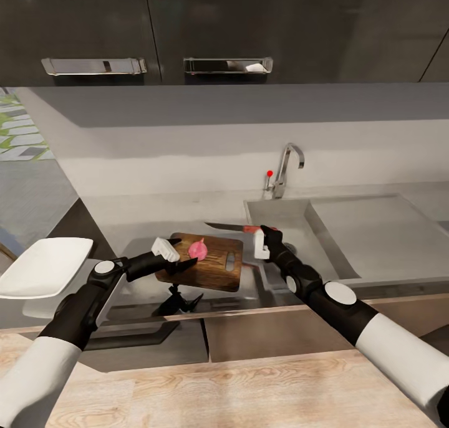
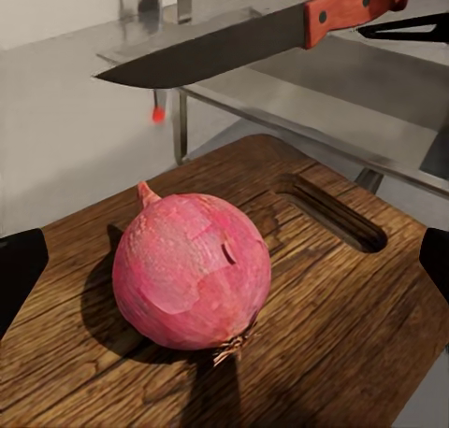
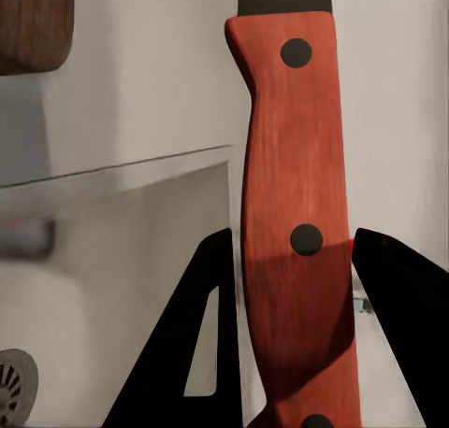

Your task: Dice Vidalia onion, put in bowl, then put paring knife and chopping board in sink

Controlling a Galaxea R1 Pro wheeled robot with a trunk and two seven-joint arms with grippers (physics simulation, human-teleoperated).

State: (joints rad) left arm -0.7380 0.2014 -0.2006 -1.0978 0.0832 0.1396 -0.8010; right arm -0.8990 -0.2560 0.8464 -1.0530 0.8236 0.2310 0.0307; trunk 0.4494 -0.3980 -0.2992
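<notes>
Grey worktop (image 1: 156, 213) carries the chopping board (image 1: 215, 272) with the Vidalia onion (image 1: 198, 249) on it; left end effector (image 1: 181, 260) spread at the onion's 9 o'clock, right end effector (image 1: 265, 233) pinching the paring knife (image 1: 232, 228) at 1 o'clock.

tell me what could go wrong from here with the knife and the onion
The onion is round, whole and sits loose on the chopping board with the left gripper open beside it, so it may roll under the blade. The right gripper holds the paring knife only by the handle end, so it could twist.
</notes>
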